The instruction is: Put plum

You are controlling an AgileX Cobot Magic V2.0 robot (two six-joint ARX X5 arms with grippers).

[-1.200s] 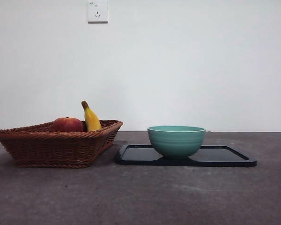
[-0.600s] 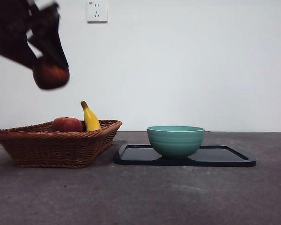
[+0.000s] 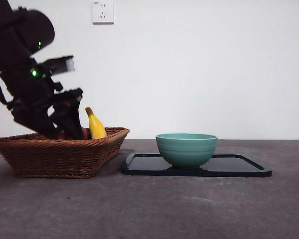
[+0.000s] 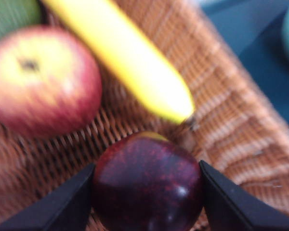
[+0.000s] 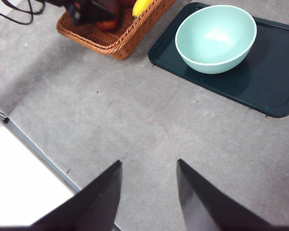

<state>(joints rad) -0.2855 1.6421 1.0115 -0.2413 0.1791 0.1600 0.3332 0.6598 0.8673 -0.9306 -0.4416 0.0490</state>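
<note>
Maroon plum point(image 4: 147, 185) clamped between left gripper point(image 4: 147, 192) jaws, low inside wicker basket point(image 3: 60, 158), beside banana point(image 4: 125, 57) and red-yellow apple point(image 4: 41, 79), right gripper point(image 5: 148, 192) jaws apart above grey table point(image 5: 149, 120).

A plain test room: a bare white wall point(image 3: 214, 69) with one power socket point(image 3: 103, 11), and a grey table point(image 3: 189, 209) with staged kitchenware.

A dark maroon, speckled plum point(image 4: 147, 183) sits between black fingers point(image 4: 62, 202). The apple point(image 4: 41, 79) is red blushed with yellow, the banana point(image 4: 130, 57) yellow, the wicker basket point(image 3: 60, 154) brown, the bowl point(image 3: 186, 148) teal, the tray point(image 3: 239, 167) dark, the surface point(image 5: 149, 125) grey.
</note>
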